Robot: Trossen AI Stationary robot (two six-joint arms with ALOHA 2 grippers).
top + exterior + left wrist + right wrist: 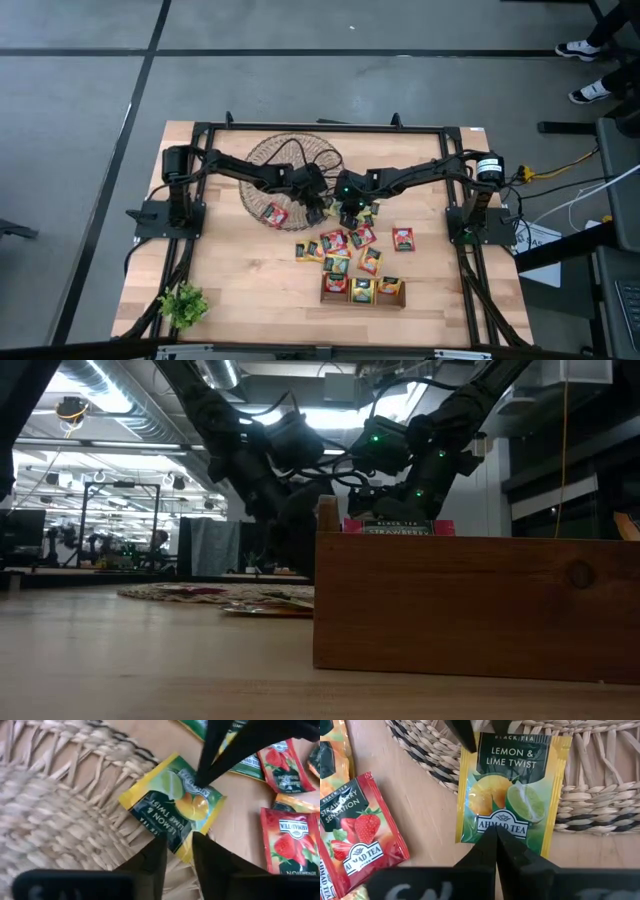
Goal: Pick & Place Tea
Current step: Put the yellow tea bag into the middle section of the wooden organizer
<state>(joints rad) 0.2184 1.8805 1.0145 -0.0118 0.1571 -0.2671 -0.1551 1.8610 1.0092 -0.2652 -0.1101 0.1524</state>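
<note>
A yellow-green lemon and lime tea sachet [512, 790] [172, 800] lies flat, its title end on the rim of the round wicker dish [290, 165] [55, 815] and its brand end on the table. My right gripper [495, 834] [348, 214] is shut, with its tips on the brand end. My left gripper [180, 851] [318, 208] comes from the dish side. It is open by a narrow gap, and its fingers stand either side of the sachet's opposite end. A red sachet [275, 213] rests on the dish's near rim. My right gripper has its shut fingertips [201, 780] on the sachet's printed face, at the brand label [495, 822] by the middle of that end's edge. It slants down from the table's right. The sachet stays flat; pinched or pressed, I cannot tell. My left gripper: one fingertip [468, 744] overlaps the title-end corner; whether it touches, I cannot tell.
Several loose sachets [350, 245] lie on the table between the dish and the wooden tray [362, 298] [470, 600], among them red strawberry ones [362, 835] [287, 842]. The tray holds upright sachets. A small green plant [185, 305] sits at the near left corner.
</note>
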